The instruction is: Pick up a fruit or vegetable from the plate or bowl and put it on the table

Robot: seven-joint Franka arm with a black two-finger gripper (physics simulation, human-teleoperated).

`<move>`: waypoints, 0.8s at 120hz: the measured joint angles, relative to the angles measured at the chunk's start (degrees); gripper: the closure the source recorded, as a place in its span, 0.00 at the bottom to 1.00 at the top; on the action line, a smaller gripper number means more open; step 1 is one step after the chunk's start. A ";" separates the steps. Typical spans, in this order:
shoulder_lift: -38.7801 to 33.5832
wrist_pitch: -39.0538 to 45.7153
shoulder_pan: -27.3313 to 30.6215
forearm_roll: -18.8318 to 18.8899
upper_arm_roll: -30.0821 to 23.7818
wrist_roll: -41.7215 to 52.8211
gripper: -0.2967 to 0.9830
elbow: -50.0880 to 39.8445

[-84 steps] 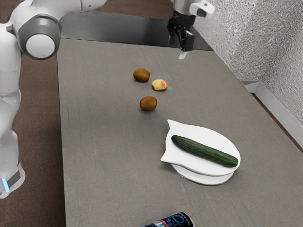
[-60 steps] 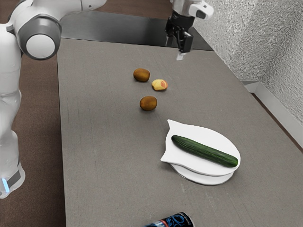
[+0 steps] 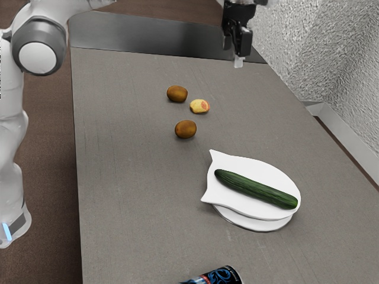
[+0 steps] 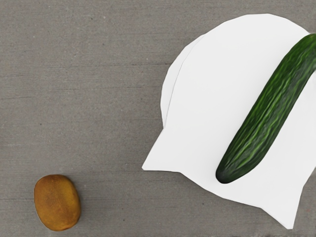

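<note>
My gripper (image 3: 233, 55) hangs above the table's far end in the exterior view, its fingers apart and holding nothing. A long green cucumber (image 3: 256, 189) lies across a white dish (image 3: 237, 202) with two pointed corners. This dish rests on a round white plate (image 3: 260, 225). From my hand's camera, the cucumber (image 4: 266, 116) and the white dish (image 4: 217, 94) are seen from above, with the cucumber's far end cut off by the picture's edge.
Two brown kiwis (image 3: 177, 93) (image 3: 185, 129) and a yellow-red fruit piece (image 3: 199, 106) lie on the grey table (image 3: 130, 177). A dark can (image 3: 220, 276) lies at the near edge. One kiwi (image 4: 57, 202) appears beside the dish in the wrist view.
My gripper first shifted slightly to the exterior view's left, then moved to its right and up. The cucumber, dish and loose fruit stayed where they were.
</note>
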 joint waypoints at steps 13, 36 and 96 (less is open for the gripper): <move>3.33 -0.03 -1.38 -0.07 -0.06 -0.03 0.23 -0.02; 7.30 -0.05 -3.20 -0.08 -0.06 -0.07 0.23 -0.03; 8.85 0.57 -9.11 -0.19 0.13 -0.13 0.23 -1.06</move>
